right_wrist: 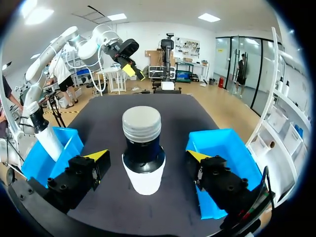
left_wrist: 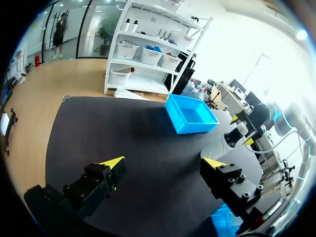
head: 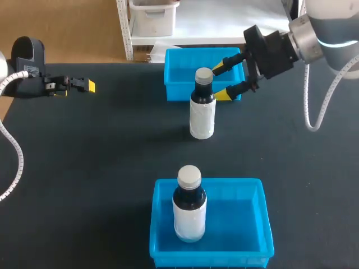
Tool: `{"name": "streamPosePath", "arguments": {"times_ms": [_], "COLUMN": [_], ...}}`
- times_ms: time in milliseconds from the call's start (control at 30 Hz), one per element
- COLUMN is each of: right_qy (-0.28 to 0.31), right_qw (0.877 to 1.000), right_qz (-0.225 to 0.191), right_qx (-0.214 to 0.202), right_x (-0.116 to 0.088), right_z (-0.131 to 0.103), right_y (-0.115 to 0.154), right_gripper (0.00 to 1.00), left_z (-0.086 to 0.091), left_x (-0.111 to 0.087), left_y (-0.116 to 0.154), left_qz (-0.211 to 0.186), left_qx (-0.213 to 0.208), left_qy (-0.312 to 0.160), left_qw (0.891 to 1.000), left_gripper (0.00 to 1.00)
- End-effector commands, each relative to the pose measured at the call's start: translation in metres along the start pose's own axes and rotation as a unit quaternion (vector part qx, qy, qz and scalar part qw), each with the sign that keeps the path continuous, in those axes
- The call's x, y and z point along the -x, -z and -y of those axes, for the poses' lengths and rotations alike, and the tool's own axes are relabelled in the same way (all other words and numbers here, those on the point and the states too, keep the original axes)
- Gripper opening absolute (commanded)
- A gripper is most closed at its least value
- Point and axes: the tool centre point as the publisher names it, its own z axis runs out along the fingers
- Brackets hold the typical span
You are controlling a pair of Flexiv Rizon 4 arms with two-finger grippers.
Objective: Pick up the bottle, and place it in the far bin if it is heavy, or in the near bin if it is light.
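Note:
A dark bottle [head: 202,104] with a white label and grey cap stands upright on the black table, just in front of the far blue bin [head: 178,68]. My right gripper [head: 221,81] is open at the bottle's neck height, its yellow tips close beside it. In the right wrist view the bottle [right_wrist: 143,154] stands between the spread fingers of the right gripper [right_wrist: 147,157], untouched. The near blue bin [head: 252,224] holds a second, similar bottle [head: 189,204]. My left gripper [head: 81,86] hovers at the far left, open and empty [left_wrist: 164,163].
The far bin [left_wrist: 190,114] and the bottle [left_wrist: 236,136] lie well ahead of the left gripper. In the right wrist view the far bin [right_wrist: 232,148] sits on one side of the bottle and the near bin [right_wrist: 69,143] on the other.

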Motion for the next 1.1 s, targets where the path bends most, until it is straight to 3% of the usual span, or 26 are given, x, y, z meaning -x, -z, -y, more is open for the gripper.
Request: {"name": "streamPosePath", "arguments": {"times_ms": [33, 1100], "right_qy": [0.001, -0.005], "right_qw": [1.000, 0.999], "right_qz": [0.001, 0.020], "right_qx": [0.004, 0.028], "right_x": [0.002, 0.014], "right_z": [0.002, -0.006], "right_y": [-0.006, -0.035], "right_gripper": [1.00, 1.00], "left_z": [0.000, 0.000], "left_x": [0.000, 0.000], "left_y": [0.000, 0.000], "left_qz": [0.000, 0.000], "left_qx": [0.000, 0.000], "left_qy": [0.000, 0.000], "left_qw": [1.000, 1.000], "left_gripper": [1.00, 1.00]}}
